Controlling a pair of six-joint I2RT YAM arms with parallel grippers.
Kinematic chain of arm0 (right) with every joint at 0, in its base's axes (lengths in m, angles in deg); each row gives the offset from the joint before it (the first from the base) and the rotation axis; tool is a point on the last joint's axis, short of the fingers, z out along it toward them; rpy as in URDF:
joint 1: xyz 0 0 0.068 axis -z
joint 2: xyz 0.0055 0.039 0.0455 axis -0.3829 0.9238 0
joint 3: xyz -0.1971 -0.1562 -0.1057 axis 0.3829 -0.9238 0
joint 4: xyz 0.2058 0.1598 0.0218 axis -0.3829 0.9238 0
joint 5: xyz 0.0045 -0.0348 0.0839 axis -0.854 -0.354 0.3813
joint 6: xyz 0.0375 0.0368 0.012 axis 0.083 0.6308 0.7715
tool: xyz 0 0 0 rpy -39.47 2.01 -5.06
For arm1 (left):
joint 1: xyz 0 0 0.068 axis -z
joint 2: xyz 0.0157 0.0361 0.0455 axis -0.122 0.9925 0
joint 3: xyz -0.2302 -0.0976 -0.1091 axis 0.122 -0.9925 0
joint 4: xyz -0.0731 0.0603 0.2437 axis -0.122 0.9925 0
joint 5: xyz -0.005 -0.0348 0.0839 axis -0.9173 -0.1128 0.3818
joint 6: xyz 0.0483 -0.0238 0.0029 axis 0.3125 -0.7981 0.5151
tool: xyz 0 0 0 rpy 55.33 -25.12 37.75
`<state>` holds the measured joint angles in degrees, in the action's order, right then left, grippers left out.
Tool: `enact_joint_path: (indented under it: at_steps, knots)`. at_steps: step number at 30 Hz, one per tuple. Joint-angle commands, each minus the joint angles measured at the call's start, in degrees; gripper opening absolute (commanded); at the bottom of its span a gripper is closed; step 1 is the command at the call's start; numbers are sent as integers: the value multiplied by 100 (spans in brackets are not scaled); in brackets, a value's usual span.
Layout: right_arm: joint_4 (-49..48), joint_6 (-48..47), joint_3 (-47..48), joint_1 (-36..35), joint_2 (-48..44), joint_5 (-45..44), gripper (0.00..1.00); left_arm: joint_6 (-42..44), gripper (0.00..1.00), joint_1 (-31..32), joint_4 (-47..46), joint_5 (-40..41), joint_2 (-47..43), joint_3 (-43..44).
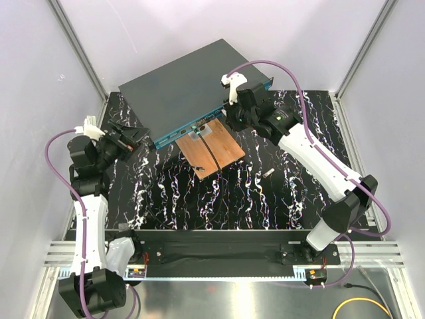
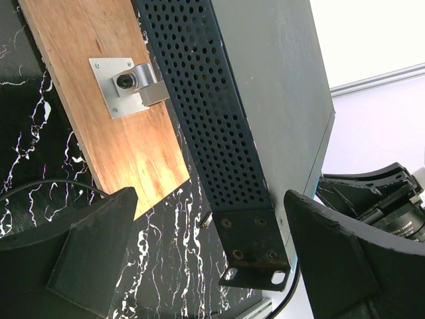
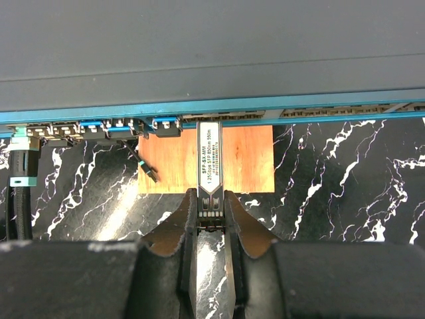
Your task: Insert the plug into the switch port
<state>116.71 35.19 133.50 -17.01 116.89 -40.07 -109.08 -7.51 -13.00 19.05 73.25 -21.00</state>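
From above, the switch point(image 1: 189, 86) lies slantwise at the far side of the bench point(image 1: 265, 199), its teal front turned toward the arms. A brown board point(image 1: 214, 151) is tucked against that front. The right tool point(image 1: 232, 123) is right at the front face, and the plug is too small to pick out here. The left tool point(image 1: 133, 136) waits by the switch's left end.

In the left wrist view, the left tool point(image 2: 209, 219) is released with its jaws wide. The perforated end of the switch and its mounting ear point(image 2: 255, 249) lie between them. Whether either pad touches the metal I cannot tell. A small metal bracket point(image 2: 126, 83) is screwed to the board.

In the right wrist view, the right tool point(image 3: 210, 203) is clenched on the rear end of the plug point(image 3: 210, 156), a slim metal module aimed straight at the teal front. Its nose meets the port row just right of a blue tab point(image 3: 166, 123), but how deep it sits I cannot tell. A black cable point(image 3: 18, 193) is already plugged in at the far left.

To finish well, I would keep the plug level and square to the face. The push should be slow and along the plug's own length, with no sideways lean. The left tool should brace the switch so it cannot slide back.

The label reads "SFP-SX-MM" and "1.25Gbps SFP 850nm 550m". A third line is too fine to read.
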Motion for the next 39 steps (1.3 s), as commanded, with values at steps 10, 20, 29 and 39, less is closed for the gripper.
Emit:
enact_joint_path:
  at_steps: [10,20,29,39]
  knots:
    - [-208,-46,448,-64,94,153,0,-14,99,20,-318,-71,-94,-63]
    - [-191,-29,352,-73,121,224,0,-14,99,20,-362,-80,-68,-63]
    - [-252,-73,430,-151,94,224,0,-31,99,20,-397,-80,-76,-98]
    - [-287,-126,641,-222,182,119,0,-31,99,20,-380,-89,-111,-133]
